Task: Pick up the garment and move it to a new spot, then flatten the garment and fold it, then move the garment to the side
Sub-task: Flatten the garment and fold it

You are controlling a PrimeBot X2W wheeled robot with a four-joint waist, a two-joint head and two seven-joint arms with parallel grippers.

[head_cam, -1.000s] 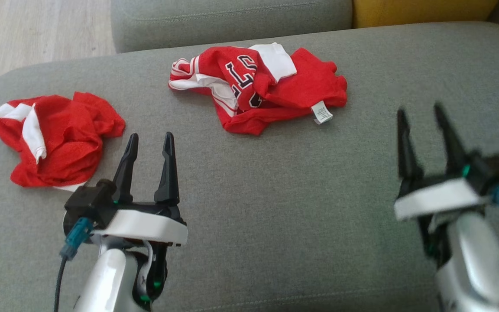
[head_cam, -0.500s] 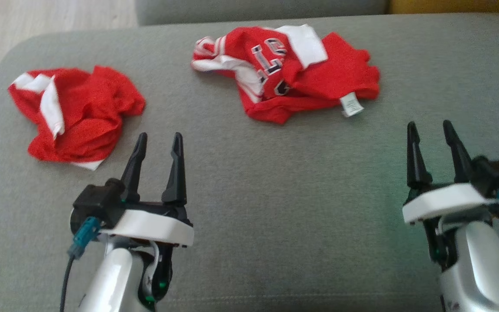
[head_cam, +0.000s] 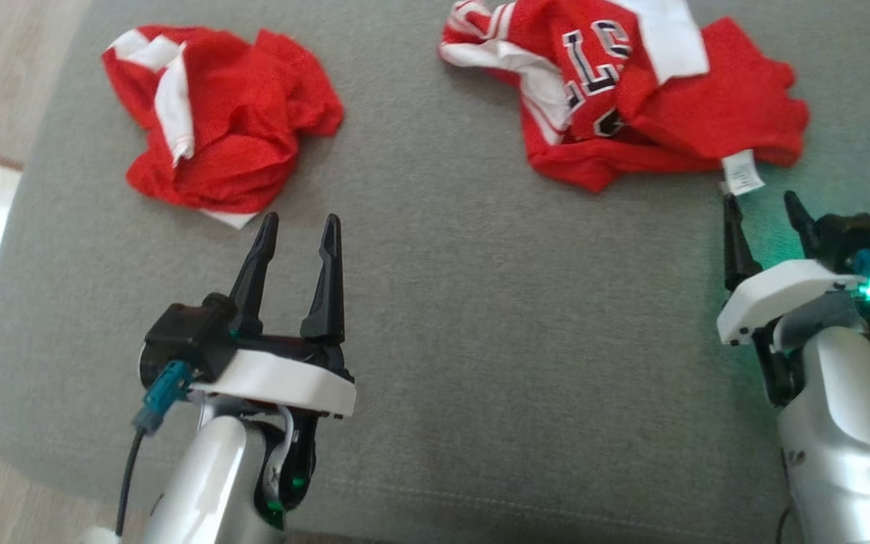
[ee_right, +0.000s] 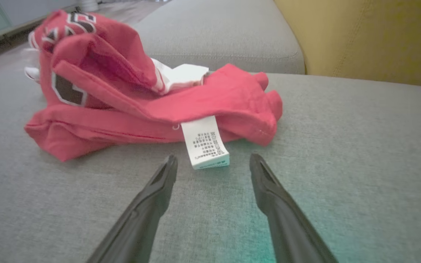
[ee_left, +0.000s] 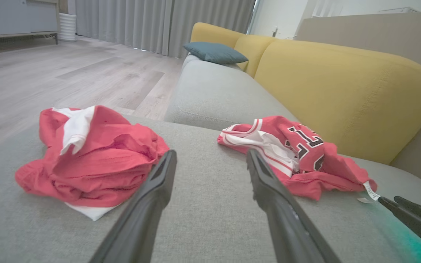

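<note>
Both grippers stand with their fingers apart and hold nothing. The left gripper hangs over the grey seat cushion, its tips just short of a crumpled red garment at the cushion's left end. The right gripper points at the red jersey with dark numerals, which lies bunched toward the cushion's far right. The jersey's white care label sticks out toward those fingers, just ahead of the gap between them.

The step in hand looks like the first pick-up, most likely of the jersey. The label is a poor hold, being thin, loose and likely to slip. The doubled red hem right behind it is the better target. The right gripper should come in low, so one finger slides under the fold without digging into the cushion, and close on several layers at once. A straight lift, kept well apart from the other garment, should stop the two from dragging together.
</note>
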